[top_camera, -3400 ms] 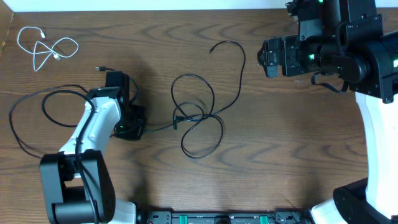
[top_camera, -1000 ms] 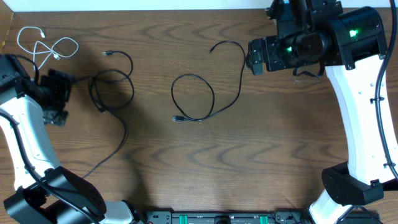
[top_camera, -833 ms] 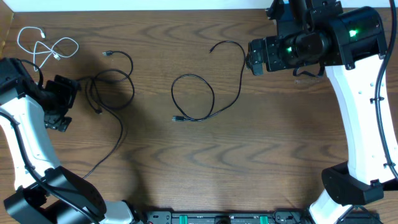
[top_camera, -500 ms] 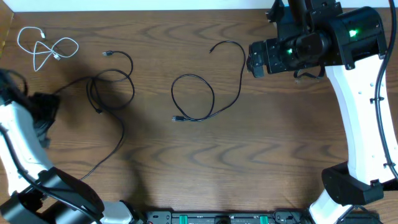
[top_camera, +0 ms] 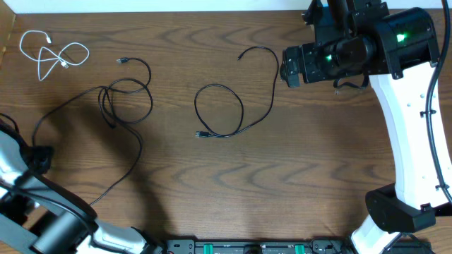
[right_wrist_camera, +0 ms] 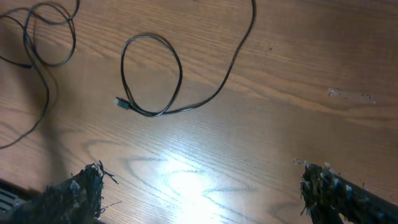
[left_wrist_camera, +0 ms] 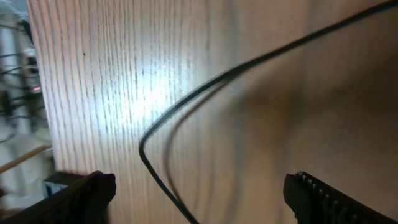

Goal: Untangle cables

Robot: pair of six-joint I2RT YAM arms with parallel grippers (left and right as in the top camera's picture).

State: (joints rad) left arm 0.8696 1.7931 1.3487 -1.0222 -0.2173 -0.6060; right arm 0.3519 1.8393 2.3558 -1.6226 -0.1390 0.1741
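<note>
Three cables lie apart on the wooden table (top_camera: 318,176). The short white cable (top_camera: 66,63) is coiled at the far left corner. One black cable (top_camera: 140,148) has loops left of centre and a tail toward the front; a strand of it stretches left to my left gripper (top_camera: 39,156). A bend of that black cable (left_wrist_camera: 142,149) lies on the wood between the open fingers of my left gripper (left_wrist_camera: 199,186), unclamped. The other black cable (top_camera: 215,85) forms a loop at centre, its plug end (right_wrist_camera: 122,102) below-left. My right gripper (top_camera: 288,63) (right_wrist_camera: 199,180) hovers open and empty to its right.
The left arm's base (top_camera: 56,226) stands at the front left and the right arm's white link (top_camera: 402,134) runs down the right side. The table's left edge (left_wrist_camera: 37,93) shows in the left wrist view, with clutter beyond it.
My left arm has swung away from the cable loops toward the front left edge, and a strand of the left black cable has stretched out after it. The right arm has moved slightly lower and to the left.
</note>
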